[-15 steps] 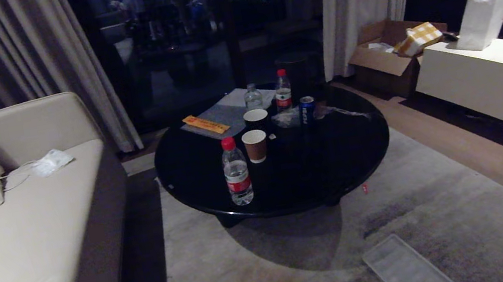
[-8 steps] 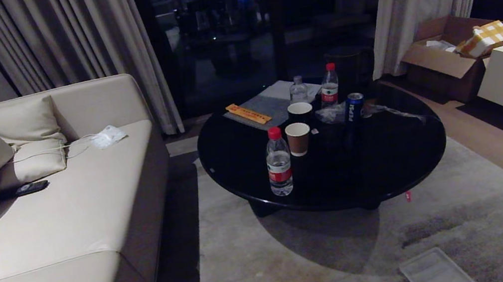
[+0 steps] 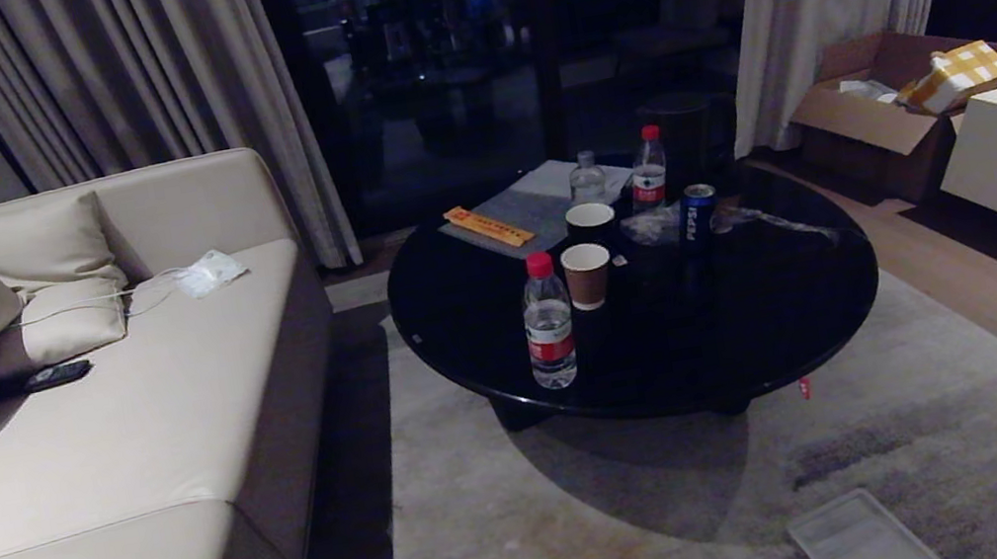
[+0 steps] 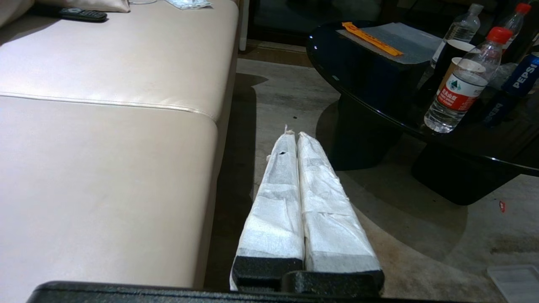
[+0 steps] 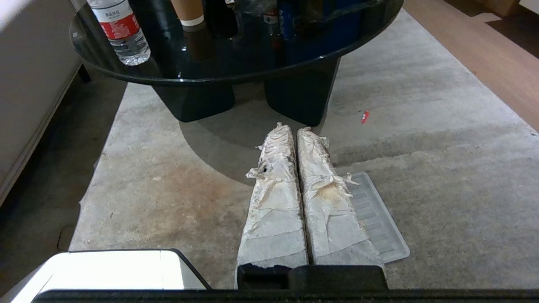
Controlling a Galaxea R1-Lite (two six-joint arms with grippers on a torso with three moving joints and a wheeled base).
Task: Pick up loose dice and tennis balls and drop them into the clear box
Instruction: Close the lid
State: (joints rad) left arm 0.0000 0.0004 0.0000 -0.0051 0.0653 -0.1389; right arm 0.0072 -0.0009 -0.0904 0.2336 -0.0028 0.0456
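No dice, no tennis balls, no clear box anywhere in these views, so nothing to reach for yet. Only the ribbed translucent lid panel (image 3: 862, 538) on the carpet (image 3: 597, 524), near and right, just beside the right tool (image 5: 294, 128) in its wrist view. Left tool (image 4: 293, 134) high over the carpet between the beige sofa (image 3: 130, 418) on the left and the round black bench (image 3: 765, 317), wrapped fingers pressed together with nothing between them; same for the right tool, closed and empty.

Main hazard, probably: mistaking the flat lid for the box (similar plastic, similar outline) and dropping things onto it. Second: clipping the bench while hunting around it. Near its rim, a red-capped water bottle (image 3: 548, 322) and a brown paper cup (image 3: 587, 274), with a Pepsi can (image 3: 698, 210) farther back; a bump from base or arm likely to topple them. Also a small red scrap (image 3: 804, 387) on the carpet, easily misread as a red die.
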